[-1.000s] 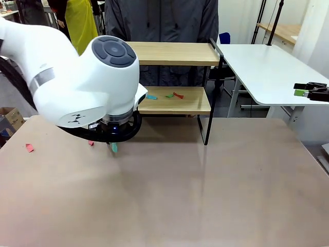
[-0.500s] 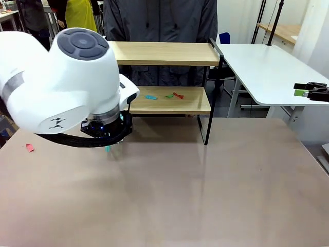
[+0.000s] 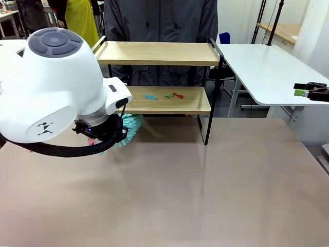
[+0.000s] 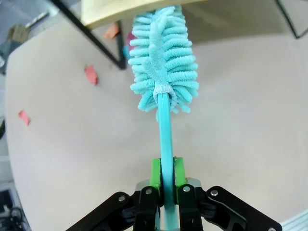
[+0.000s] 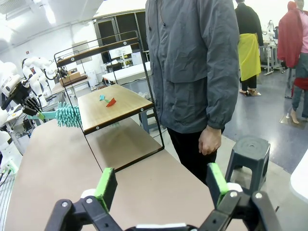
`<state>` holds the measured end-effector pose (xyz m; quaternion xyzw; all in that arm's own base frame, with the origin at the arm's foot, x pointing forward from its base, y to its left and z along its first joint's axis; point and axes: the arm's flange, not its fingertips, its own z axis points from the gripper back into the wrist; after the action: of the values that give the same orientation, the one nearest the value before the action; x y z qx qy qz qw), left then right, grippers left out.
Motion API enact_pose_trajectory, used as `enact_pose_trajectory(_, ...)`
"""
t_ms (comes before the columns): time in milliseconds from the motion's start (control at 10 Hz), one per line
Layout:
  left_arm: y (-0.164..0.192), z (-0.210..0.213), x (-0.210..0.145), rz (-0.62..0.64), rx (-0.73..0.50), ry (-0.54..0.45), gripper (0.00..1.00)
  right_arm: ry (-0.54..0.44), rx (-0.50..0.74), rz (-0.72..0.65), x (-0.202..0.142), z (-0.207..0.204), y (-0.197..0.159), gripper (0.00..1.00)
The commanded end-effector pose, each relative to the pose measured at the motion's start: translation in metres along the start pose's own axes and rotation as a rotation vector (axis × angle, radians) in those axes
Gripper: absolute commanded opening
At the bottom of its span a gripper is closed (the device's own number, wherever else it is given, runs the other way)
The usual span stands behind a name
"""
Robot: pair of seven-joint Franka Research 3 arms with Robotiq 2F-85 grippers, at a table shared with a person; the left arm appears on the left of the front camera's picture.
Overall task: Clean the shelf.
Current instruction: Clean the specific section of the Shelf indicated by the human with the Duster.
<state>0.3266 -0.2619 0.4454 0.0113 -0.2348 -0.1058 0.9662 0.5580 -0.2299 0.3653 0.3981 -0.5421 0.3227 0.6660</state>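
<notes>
Duster point(image 4: 163, 62) — now at shelf point(image 3: 159, 53) edge

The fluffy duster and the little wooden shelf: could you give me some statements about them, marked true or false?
1. The left gripper is shut on the thin handle of the fluffy turquoise duster. True.
2. The right gripper holds a cloth. False: it is open and holds nothing.
3. On the lower board of the two-tier light wooden shelf with a black metal frame lie small coloured scraps. True.
4. The duster's head rests on the shelf's top board. False: it is low, near the lower board's left end.
</notes>
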Motion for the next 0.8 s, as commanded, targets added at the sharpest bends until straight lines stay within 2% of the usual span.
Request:
enact_pose_trajectory(0,0.031,0.003,-0.006,-0.089,-0.167,-0.024,0.13,-0.003,0.0,0.005,0.004,-0.002,0.002,1.0)
enact_pose_trajectory(300,0.078,0.005,-0.019,-0.277,-0.281,0.0,0.13,-0.003,0.0,0.005,0.004,-0.002,0.002,1.0)
enact_pose_trajectory(500,0.108,0.011,-0.016,-0.359,-0.384,0.014,0.13,-0.003,0.0,0.005,0.004,-0.002,0.002,1.0)
enact_pose_trajectory(700,0.137,0.032,-0.01,-0.522,-0.354,0.039,0.13,-0.003,0.0,0.005,0.004,-0.002,0.002,1.0)
